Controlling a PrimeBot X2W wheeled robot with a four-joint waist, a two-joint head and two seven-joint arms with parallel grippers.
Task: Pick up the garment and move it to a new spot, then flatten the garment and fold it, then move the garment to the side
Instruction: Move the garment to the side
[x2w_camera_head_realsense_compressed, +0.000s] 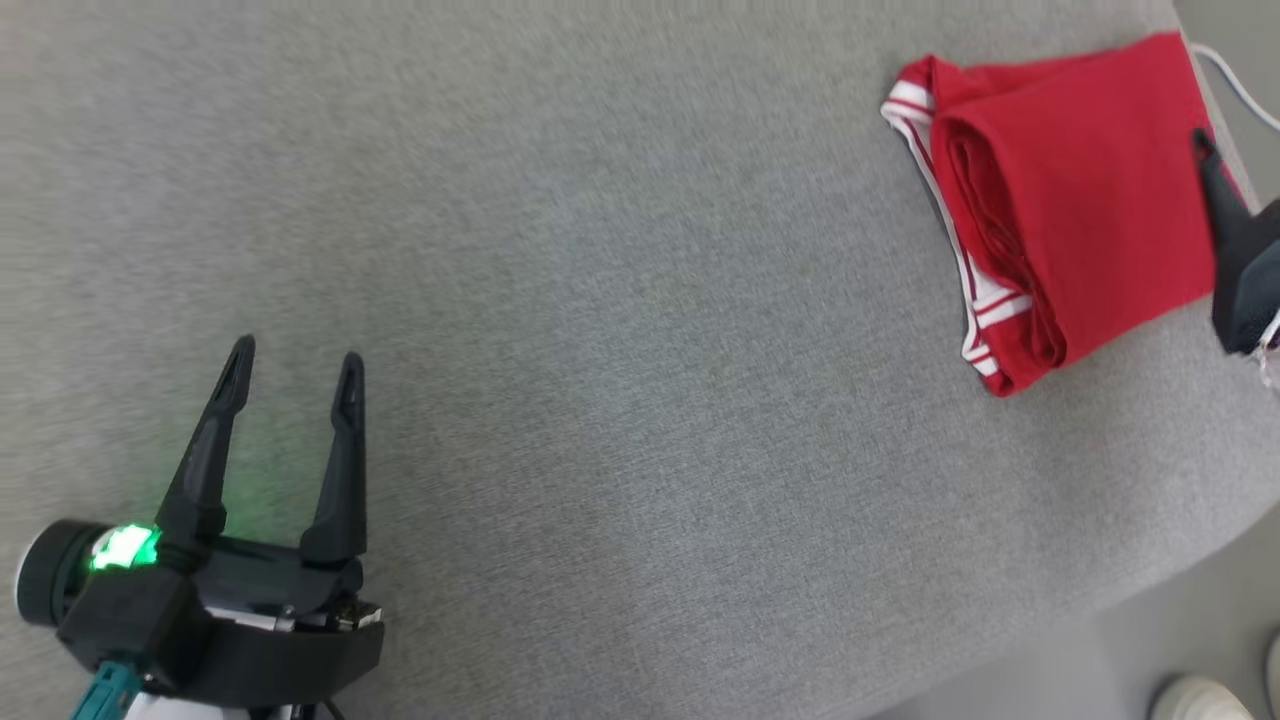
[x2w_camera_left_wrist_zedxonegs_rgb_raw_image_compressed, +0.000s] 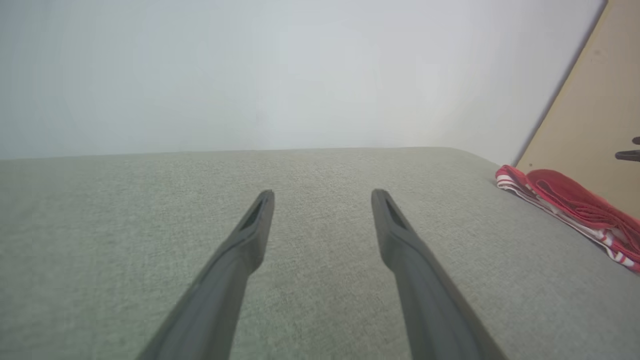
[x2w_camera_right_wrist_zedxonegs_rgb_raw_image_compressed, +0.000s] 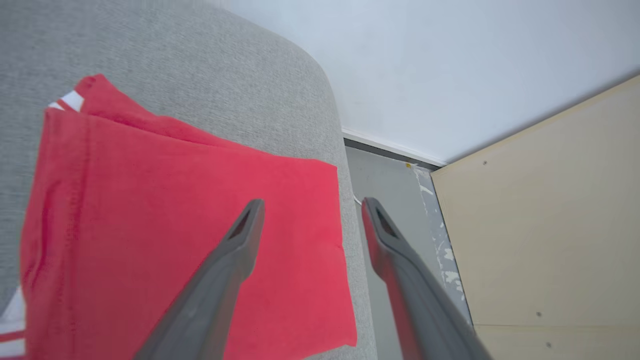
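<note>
- Fingers of the right gripper (x2w_camera_right_wrist_zedxonegs_rgb_raw_image_compressed: 310, 210), two long, dark, tapered prongs with slotted tips, stand apart with nothing between them. One hangs over the garment, the other over the gap past the table's edge.
- Under them lies the one garment (x2w_camera_right_wrist_zedxonegs_rgb_raw_image_compressed: 175, 210), red knit cloth folded into a flat, roughly rectangular packet. Its layered fold edges and white-striped trim are on the side away from the gripper.
- In the head view the garment (x2w_camera_head_realsense_compressed: 1080, 190) lies at the far right corner of the table (x2w_camera_head_realsense_compressed: 600, 350), with the right gripper (x2w_camera_head_realsense_compressed: 1230, 250) at its outer edge.
- The table top is covered in grey woven fabric with a fine grain, and its corner is rounded.
- The left gripper (x2w_camera_head_realsense_compressed: 295, 355) is well apart from the garment, over bare fabric at the lower left. Its two matte black fingers are spread and hold nothing, and one green light (x2w_camera_head_realsense_compressed: 125, 548) glows on its body.
- Beyond the table there are one thin white cable (x2w_camera_head_realsense_compressed: 1240, 90), a smooth white wall (x2w_camera_right_wrist_zedxonegs_rgb_raw_image_compressed: 425, 65), a flat beige panel (x2w_camera_right_wrist_zedxonegs_rgb_raw_image_compressed: 550, 225), a paint-flecked grey floor (x2w_camera_right_wrist_zedxonegs_rgb_raw_image_compressed: 390, 200) and two pale shoes (x2w_camera_head_realsense_compressed: 1200, 700).
</note>
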